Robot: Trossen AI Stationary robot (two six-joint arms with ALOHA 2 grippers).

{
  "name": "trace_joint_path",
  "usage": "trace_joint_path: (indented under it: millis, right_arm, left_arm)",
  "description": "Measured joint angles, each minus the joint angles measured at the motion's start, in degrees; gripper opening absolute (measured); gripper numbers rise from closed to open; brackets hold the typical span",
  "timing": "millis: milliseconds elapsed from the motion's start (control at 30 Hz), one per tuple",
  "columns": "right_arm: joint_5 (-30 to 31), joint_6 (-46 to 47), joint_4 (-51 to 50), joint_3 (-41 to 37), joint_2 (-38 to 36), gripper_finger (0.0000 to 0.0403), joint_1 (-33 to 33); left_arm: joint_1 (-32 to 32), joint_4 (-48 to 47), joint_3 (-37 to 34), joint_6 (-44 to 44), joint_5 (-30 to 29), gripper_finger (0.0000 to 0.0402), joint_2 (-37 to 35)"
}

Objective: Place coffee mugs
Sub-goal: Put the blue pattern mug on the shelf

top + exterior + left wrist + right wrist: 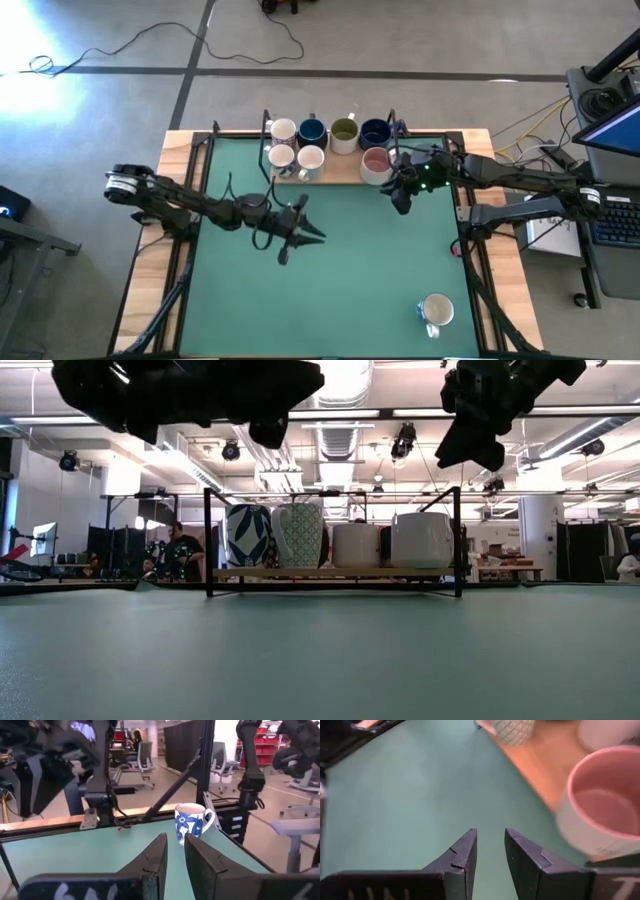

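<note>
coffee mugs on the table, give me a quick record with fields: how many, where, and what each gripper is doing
mugs on wooden board: seven, far edge of the green mat
pink-inside mug: board's right end
stray mug: alone, near right corner; white with blue pattern
left gripper: over mat centre, holds nothing, narrow gap between fingers
right gripper: beside pink-inside mug, holds nothing

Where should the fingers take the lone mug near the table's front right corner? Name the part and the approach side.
Grip the rim wall of the lone mug, coming straight down from above. It stands upright with its mouth open, so one finger can go inside and one outside. Its handle points toward the front edge; pinch on a side away from it. The right gripper looks nearer.
</note>
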Motion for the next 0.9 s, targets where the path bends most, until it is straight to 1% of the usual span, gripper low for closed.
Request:
trace_joint_path:
  millis: [100,167,267,333,400,500,600,733,800,900]
  right_arm:
    - [-3.20,3.13,0.44,0.00,0.66,0.0089,0.00]
    - [-3.56,4.44,1.50,0.00,1.16,0.0089,0.00]
    - [-3.98,6.27,2.36,0.00,2.23,0.0089,0.00]
    - [-5.09,10.10,1.49,-0.02,2.98,0.0089,0.00]
    - [-7.80,13.80,1.51,-0.02,3.14,0.0089,0.00]
    - [-11.07,22.17,0.63,0.28,2.92,0.0089,0.63]
    - [-10.62,28.45,-6.49,1.78,2.93,0.0089,2.88]
    - [-5.49,36.22,-15.62,4.85,3.40,0.0085,8.37]
    - [-4.77,39.75,-17.75,6.04,3.70,0.0081,11.56]
    - [-3.65,45.51,-18.05,6.36,4.31,0.0080,17.12]
  left_arm:
    - [0.03,0.25,-0.12,-0.35,-0.79,0.0043,0.15]
    - [0.12,0.12,-0.26,-0.05,-1.17,0.0042,0.13]
    - [0.01,-0.47,-0.84,0.35,0.54,0.0042,0.07]
    - [0.02,-0.49,-1.57,0.54,2.03,0.0042,0.06]
    - [0.21,-0.45,-2.60,0.85,2.81,0.0042,-0.23]
    - [0.34,1.78,-5.31,2.09,3.30,0.0042,-1.40]
    - [0.56,5.01,-8.22,3.15,3.36,0.0042,-2.64]
    - [1.06,10.30,-11.68,4.09,3.06,0.0042,-3.08]
    - [1.27,12.50,-12.79,4.17,2.85,0.0042,-3.17]
    - [1.46,14.19,-13.62,3.56,2.83,0.0042,-3.17]
